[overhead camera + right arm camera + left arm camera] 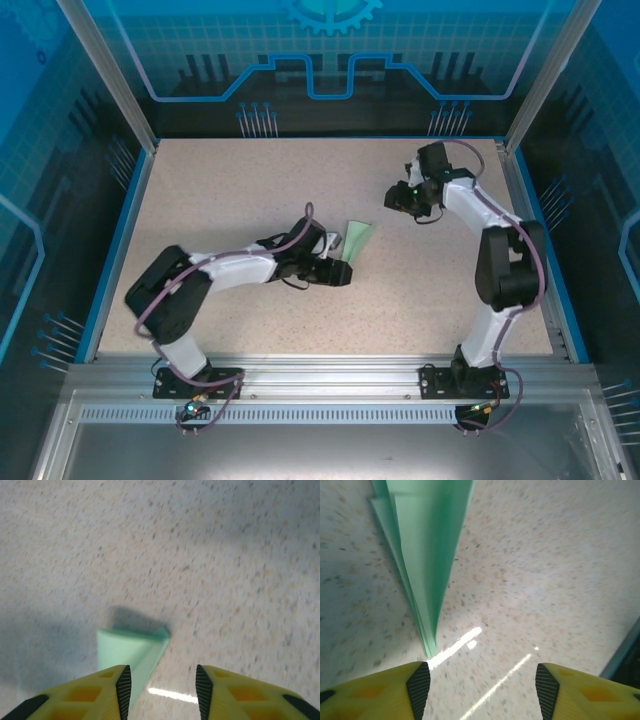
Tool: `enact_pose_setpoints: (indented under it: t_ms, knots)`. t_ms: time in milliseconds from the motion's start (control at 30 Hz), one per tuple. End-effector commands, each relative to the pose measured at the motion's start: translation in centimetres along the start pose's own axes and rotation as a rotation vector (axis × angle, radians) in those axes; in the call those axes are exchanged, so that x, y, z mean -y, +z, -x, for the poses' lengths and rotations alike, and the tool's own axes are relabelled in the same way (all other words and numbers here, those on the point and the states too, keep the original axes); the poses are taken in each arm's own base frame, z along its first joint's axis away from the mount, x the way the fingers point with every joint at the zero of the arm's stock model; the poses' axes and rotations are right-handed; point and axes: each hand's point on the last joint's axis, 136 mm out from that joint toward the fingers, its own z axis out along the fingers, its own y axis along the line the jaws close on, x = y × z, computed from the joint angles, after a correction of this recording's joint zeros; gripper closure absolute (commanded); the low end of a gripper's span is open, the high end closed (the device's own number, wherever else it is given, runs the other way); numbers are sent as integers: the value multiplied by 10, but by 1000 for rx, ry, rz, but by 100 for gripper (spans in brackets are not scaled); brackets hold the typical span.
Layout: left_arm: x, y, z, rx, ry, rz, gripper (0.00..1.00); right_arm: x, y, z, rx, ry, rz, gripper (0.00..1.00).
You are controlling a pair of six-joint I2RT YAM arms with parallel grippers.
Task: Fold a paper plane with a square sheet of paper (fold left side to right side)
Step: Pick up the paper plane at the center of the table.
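The paper plane (357, 237) lies on the table as a slim mint-green dart, free of both grippers. In the left wrist view the paper plane (422, 555) runs from the top edge down to a pointed tip just ahead of my left fingertip pad (418, 690). My left gripper (482, 692) is open with bare table between its fingers; from above, my left gripper (335, 268) sits just below the tip. My right gripper (162, 690) is open too, and the plane's wide tail end (127, 647) lies beside its left finger. From above, my right gripper (400, 200) is up and right of the plane.
The speckled beige table (250, 190) has a blue rim (115, 245) on the left and back, with frame posts at the back corners. A metal rail (320, 375) carries both arm bases along the near edge.
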Motion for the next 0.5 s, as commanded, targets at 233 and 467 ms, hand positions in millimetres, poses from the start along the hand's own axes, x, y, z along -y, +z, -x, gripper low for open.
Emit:
enact_pose_setpoints:
  t_ms: [233,467]
  knots:
    - [-51,-115,27,443,-71,318,22,-50,6,-94,-76,-51,-126,16]
    - [-57,-133,19,509,-82,333,18,-55,36,-113,-131,-44,-252,13]
